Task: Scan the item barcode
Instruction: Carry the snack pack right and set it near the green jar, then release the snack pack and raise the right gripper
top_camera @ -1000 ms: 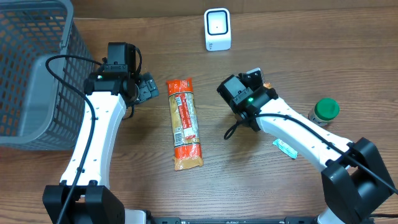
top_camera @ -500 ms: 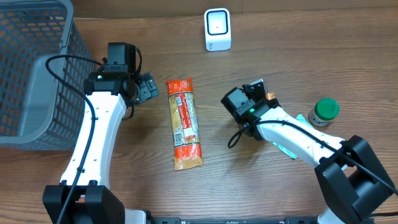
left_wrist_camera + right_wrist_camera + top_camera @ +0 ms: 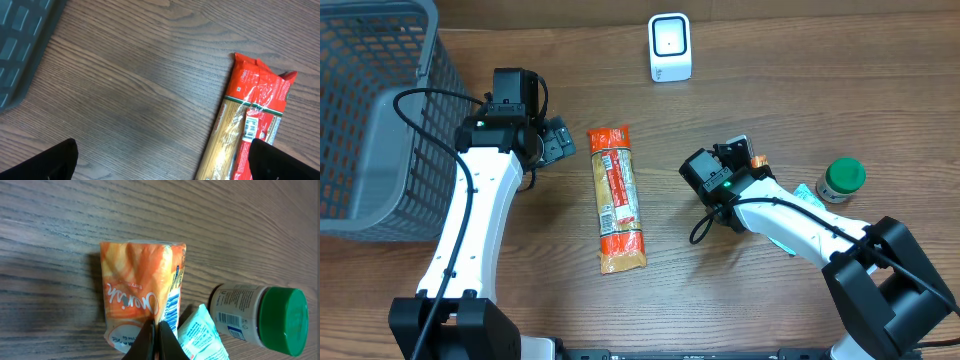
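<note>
An orange pouch (image 3: pixel 140 285) with a barcode strip along its edge is held just above the wooden table. My right gripper (image 3: pixel 156 340) is shut on its near edge. From overhead, the right gripper (image 3: pixel 744 157) sits right of centre with a bit of the orange pouch (image 3: pixel 757 160) showing beside it. The white scanner (image 3: pixel 669 47) stands at the back of the table, well away from the pouch. My left gripper (image 3: pixel 558 140) hangs open and empty left of a long red and yellow pasta packet (image 3: pixel 618 198). In the left wrist view the left gripper (image 3: pixel 162 165) frames bare wood.
A green-capped bottle (image 3: pixel 260 317) lies right of the pouch, and a teal sachet (image 3: pixel 202 335) lies between them. A grey mesh basket (image 3: pixel 370 110) fills the far left. The pasta packet (image 3: pixel 250 125) shows its barcode face up.
My right gripper has moved toward the front right with the orange pouch, closer to the bottle and sachet. The left arm has stayed still.
</note>
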### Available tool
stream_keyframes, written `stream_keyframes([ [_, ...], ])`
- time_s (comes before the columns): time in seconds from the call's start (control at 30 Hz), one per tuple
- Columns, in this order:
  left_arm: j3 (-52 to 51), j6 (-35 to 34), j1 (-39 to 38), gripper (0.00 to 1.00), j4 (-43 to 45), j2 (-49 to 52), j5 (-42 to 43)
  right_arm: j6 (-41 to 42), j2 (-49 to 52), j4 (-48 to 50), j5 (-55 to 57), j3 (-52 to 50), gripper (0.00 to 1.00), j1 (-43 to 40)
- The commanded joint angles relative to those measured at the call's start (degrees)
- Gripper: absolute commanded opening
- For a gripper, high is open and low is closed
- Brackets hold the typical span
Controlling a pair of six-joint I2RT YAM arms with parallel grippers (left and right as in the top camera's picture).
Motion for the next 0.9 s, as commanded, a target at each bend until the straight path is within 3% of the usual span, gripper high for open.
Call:
stream_keyframes([
  [0.0, 0.11, 0.63, 0.02, 1.00, 0.04, 0.28, -0.57, -0.04, -0.15, 0.59, 1.40, -1.49, 0.04, 0.31],
  [0.23, 0.11, 0.63, 0.02, 1.00, 0.04, 0.28, -0.57, 0.00, -0.15, 1.81, -1.16, -2.19, 0.04, 0.31],
  [0.33, 0.11, 0.63, 0.02, 1.00, 0.04, 0.28, -0.57, -0.02, -0.15, 3.02, -1.64, -2.19, 0.09, 0.31],
  [0.57, 0.11, 0.63, 0.02, 1.00, 0.02, 0.28, -0.57, -0.02, -0.17, 2.73, -1.62, -2.14, 0.37, 0.31],
  [0.87, 0.11, 0.63, 0.02, 1.00, 0.04, 0.28, -0.57, 0.02, -0.42, 1.46, -1.64, 1.31, 0.60, 0.24],
])
